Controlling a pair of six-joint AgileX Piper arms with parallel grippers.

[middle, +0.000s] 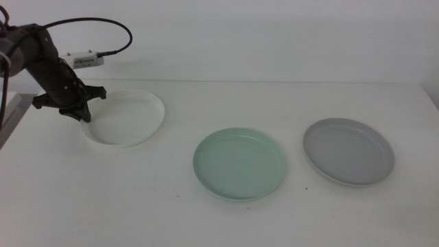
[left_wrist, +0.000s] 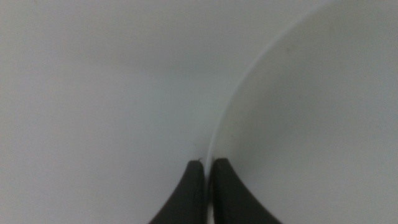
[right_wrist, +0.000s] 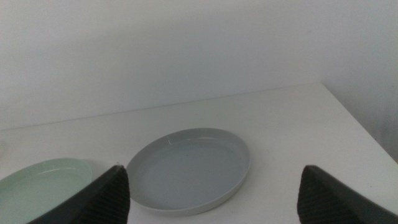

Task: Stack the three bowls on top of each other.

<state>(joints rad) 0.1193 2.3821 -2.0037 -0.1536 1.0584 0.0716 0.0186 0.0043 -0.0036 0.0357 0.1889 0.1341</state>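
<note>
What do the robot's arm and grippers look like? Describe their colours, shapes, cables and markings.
In the middle view, the left arm is dark grey to black with rounded segments. A black cable arcs above it to a small white box bearing tiny dark print, too small to read. The left gripper has dark claw-like prongs; up close its jaws are tapering black wedges. The right gripper shows two dark, finely textured jaws.

No legible text, brand, number or sign was found in any view; the small white camera module mounted on the left arm carries a dark printed line, but it is too small and blurred to be read.
</note>
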